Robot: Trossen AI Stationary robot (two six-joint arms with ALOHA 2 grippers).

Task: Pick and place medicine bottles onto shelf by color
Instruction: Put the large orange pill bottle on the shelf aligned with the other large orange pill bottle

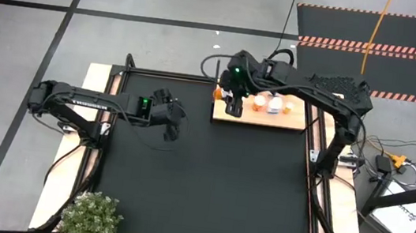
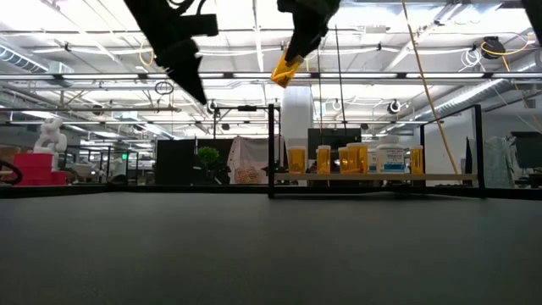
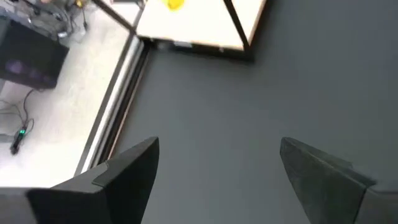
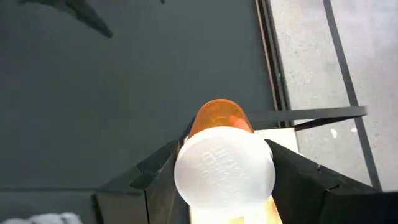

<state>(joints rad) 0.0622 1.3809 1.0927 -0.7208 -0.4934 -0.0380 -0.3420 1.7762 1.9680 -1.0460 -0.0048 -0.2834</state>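
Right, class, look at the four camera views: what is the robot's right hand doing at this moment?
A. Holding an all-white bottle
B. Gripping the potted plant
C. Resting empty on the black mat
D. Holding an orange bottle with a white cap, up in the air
D: the right wrist view shows the right hand clamped on an orange bottle, and the low view shows it raised above the shelf.

A leafy green potted plant (image 1: 90,218) is sitting at the near left corner of the tabletop, beside the black mat (image 1: 207,188) (which is covering most of it). On the grey floor beyond, striped-edged dark mats (image 1: 376,42) are lying, with an orange cable (image 1: 374,29) running across them.
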